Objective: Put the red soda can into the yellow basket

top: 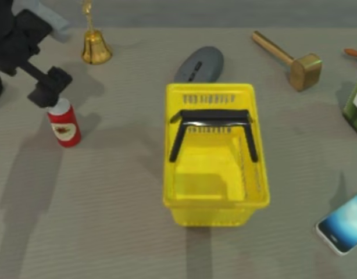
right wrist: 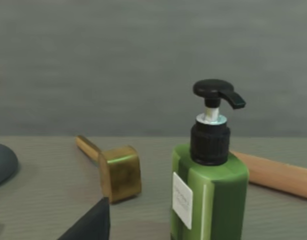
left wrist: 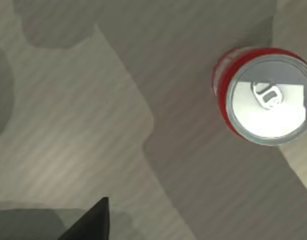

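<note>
— Grey, ribbed tabletop point(top: 109, 221) everywhere, with a plain grey wall behind it in the right wrist view. Where is the red soda can point(top: 64, 122)?

— Upright on the table's left side in the top view, well apart from the yellow basket point(top: 215, 200), which sits at the middle with its black handles point(top: 213, 119) raised over the opening. The basket holds nothing that I can see.

— And the left arm?

— It reaches in from the upper left corner. The left gripper point(top: 49, 93) is right above the can's top end, overlapping it in the top view. Whether it touches the can, I cannot tell.

— Its fingers?

— Only one dark fingertip point(left wrist: 91, 225) shows at the edge of the left wrist view, so whether they are spread or pressed together I cannot tell. That view looks straight down on the can's silver lid and pull tab point(left wrist: 269, 96), off to one side of the finger.

— The right arm?

— Not seen from above. Its wrist view shows one dark fingertip point(right wrist: 91, 225), and beyond it a green pump bottle point(right wrist: 206, 195), a brass-headed mallet point(right wrist: 116, 170), and a wooden handle point(right wrist: 276, 175) behind the bottle.

— Anything else on the table?

— A brass bell point(top: 95, 46), a grey computer mouse point(top: 199, 64), and a smartphone point(top: 344, 224) at the right edge.
</note>
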`<state>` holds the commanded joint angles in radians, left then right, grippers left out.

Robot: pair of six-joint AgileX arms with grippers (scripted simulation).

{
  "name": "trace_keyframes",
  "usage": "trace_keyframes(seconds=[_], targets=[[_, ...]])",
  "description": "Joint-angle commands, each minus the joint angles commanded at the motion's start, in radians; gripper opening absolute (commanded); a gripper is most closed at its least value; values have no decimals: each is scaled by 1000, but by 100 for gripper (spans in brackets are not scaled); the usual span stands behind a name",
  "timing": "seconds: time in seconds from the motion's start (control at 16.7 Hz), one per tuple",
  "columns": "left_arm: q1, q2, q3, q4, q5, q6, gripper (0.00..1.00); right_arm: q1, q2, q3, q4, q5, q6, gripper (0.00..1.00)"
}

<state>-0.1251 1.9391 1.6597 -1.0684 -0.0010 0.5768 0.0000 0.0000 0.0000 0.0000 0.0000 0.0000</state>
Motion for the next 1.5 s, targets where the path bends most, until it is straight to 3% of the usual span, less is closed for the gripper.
trace_keyframes(seconds=[0.42,0.78,1.14,1.44,1.5], targets=[[-25,314,264,-171,4,95,100,0,0,0,0,0,0,100],[-20,316,260,-167,4,96,100,0,0,0,0,0,0,100],[-24,349,147,-18,5,98,100,0,0,0,0,0,0,100],[-24,355,131,2,5,98,100,0,0,0,0,0,0,100],[-24,355,131,2,5,98,92,0,0,0,0,0,0,100]])
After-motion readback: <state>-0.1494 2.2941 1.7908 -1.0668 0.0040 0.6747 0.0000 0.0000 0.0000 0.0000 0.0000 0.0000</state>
